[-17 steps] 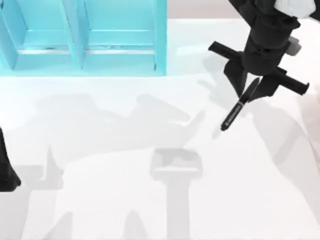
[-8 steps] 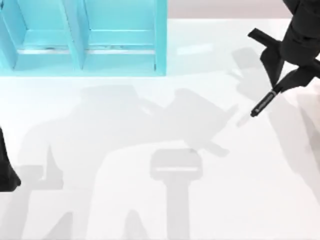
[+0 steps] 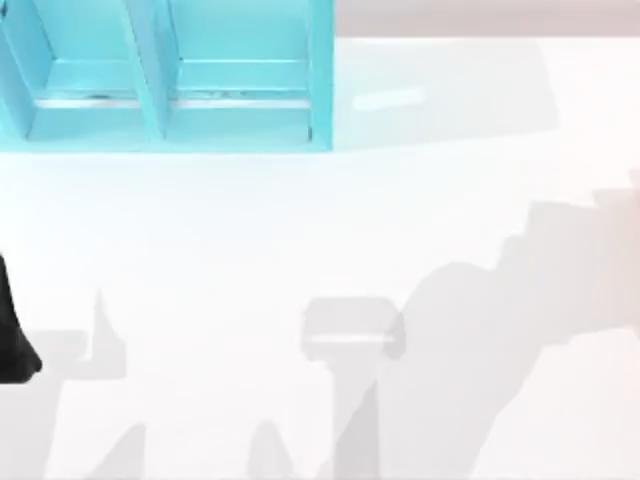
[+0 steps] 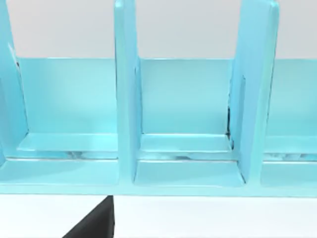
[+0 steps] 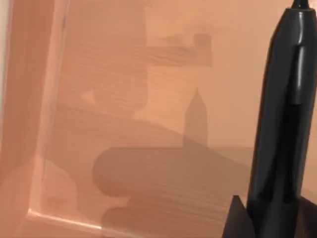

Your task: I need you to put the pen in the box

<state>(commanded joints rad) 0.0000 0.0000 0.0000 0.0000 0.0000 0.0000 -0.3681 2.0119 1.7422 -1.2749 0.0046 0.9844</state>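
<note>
Here the pen (image 5: 282, 124) stands close in front of the right wrist camera, a slim black body narrowing toward its far tip. Its lower end sits in the right gripper (image 5: 267, 225), which is clenched on it; a dark wedge of one finger (image 5: 237, 218) shows just beside the barrel. Behind the pen lies the inside of a wooden box (image 5: 27, 99), with a pale brown grained floor and one side wall rising at the edge. The pen hangs over that floor and does not touch it, and soft shadows fall across the wood.

In the top view, the white table (image 3: 300, 230) carries only grey shadows, heaviest toward its right side. A light blue rack (image 3: 320, 80) with upright dividers stands at the far left of the table. The left arm (image 3: 12, 340) is parked at the table's left edge. Its wrist camera faces the rack's open compartments, and a dark corner of the left gripper (image 4: 94, 223) shows below them; whether it is released or clenched cannot be told.
</note>
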